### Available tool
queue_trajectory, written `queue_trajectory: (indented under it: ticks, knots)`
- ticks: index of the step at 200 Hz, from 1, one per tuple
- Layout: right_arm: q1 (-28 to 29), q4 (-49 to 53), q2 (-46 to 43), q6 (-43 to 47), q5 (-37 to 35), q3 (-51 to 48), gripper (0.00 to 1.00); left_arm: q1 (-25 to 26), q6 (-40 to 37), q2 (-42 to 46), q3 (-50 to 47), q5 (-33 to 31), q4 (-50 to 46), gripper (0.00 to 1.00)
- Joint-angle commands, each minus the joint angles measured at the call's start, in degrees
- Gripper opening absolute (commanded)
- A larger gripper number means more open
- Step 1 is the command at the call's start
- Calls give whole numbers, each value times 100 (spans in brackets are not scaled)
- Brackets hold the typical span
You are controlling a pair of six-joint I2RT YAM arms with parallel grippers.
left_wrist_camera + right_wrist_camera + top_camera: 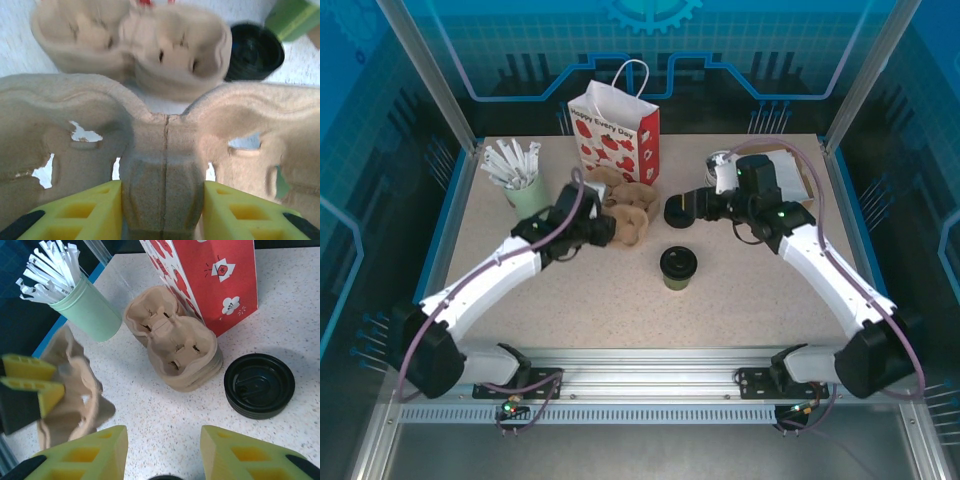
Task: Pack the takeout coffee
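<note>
**Coffee stands free while the left hand grips a carrier**

The takeout coffee [679,267] stands upright on the table [760,290], lid on, with neither hand touching it. It sits between the two arms, back toward their bases from both grippers, and nearer the right gripper [164,436] than the left.

The right gripper's yellow fingers [82,455] are spread apart with only bare tabletop between them. Just off its right fingertip lies the stack of black lids [259,385]. Ahead of it sits the stack of carriers [175,347], and past that the red-and-white paper bag [210,275].

The left gripper [162,212] is clamped on the middle ridge of a single pulp carrier [165,150], one finger pressed against each side. The carrier is off the table. Straight ahead of this hand is the same carrier stack. On its left side stands a mint cup [527,192] full of white wrapped sticks.
</note>
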State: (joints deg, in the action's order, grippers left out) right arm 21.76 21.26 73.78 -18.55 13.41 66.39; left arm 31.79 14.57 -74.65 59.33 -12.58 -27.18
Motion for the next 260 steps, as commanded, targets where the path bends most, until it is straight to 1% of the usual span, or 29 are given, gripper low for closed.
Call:
queue_trajectory:
  ticks: [1,14,41,55,84,102,129,162,199,215,241,251,260]
  knots:
    - [57,496,-202,238,-259,-161,43,544,1157,162,-630,-778,-258,42]
    - [57,559,-252,302,-268,-162,43,909,1601,236,-910,-1081,-403,42]
    - [57,549,-233,352,-183,-188,43,1571,2419,268,-1335,-1424,-595,42]
    - [57,498,-196,353,-121,-220,43,1835,2799,209,-1457,-1552,-642,42]
    - [62,432,-118,351,-8,-248,43,2291,3342,-60,-1411,-1672,-789,43]
    - [65,428,-137,367,4,-265,43,2484,3678,-221,-1382,-1788,-1020,44]
    - [65,440,-201,404,-58,-310,43,2743,3994,-376,-1447,-1753,-992,46]
    - [64,425,-271,404,-93,-372,44,2859,3975,-558,-1323,-1665,-936,51]
    - [65,453,-338,409,-128,-399,44,2859,3998,-515,-1345,-1504,-836,53]
    - [65,497,-381,421,-137,-380,44,2860,3899,-354,-1269,-1511,-945,55]
    - [78,554,-515,473,-81,-379,45,2823,3539,140,-1113,-1722,-1205,60]
    - [129,612,-584,539,-71,-368,46,2717,3394,370,-1111,-1745,-1327,62]
    - [213,708,-633,613,-59,-340,48,2502,3238,567,-1175,-1677,-1390,64]
